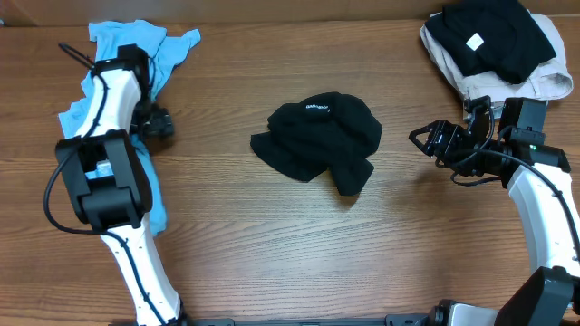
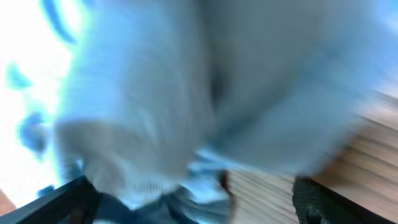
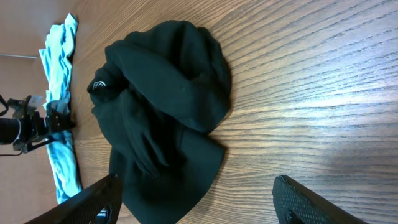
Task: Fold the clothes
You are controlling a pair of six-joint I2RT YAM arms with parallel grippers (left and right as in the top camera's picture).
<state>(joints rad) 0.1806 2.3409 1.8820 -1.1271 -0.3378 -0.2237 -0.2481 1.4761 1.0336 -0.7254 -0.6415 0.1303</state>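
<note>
Shirt (image 1: 317, 140), black, sat crumpled in a heap at the middle of the counter (image 1: 272, 272), white logo (image 1: 316, 107) up near its far edge, nothing spread or squared. Tee (image 1: 177, 43), light blue, lay bunched down the left side, partly under the left arm (image 1: 109, 172).

Left claw (image 1: 159, 122) was at the tee's edge, jaws spread wide. Its own camera gave only a blur of pale blue cloth close up, and no pinch on it could be made out. Right claw (image 1: 420, 139) hung just right of the shirt, apart from it, released. Its fingers (image 3: 314, 199) stood wide with bare wood between them.

Far right corner: a pile (image 1: 494, 36) of dark cloth folded on a beige piece (image 1: 544, 83), well clear of both claws.

Call it the opening step: shirt not yet laid flat, right claw facing it. Next move, by my read, would need that claw low to the wood at the shirt's near edge. It should close on one layer only, then draw outward to open the heap. Grab the whole wad and it likely just drags. The left claw would want the opposite edge to flatten it.
</note>
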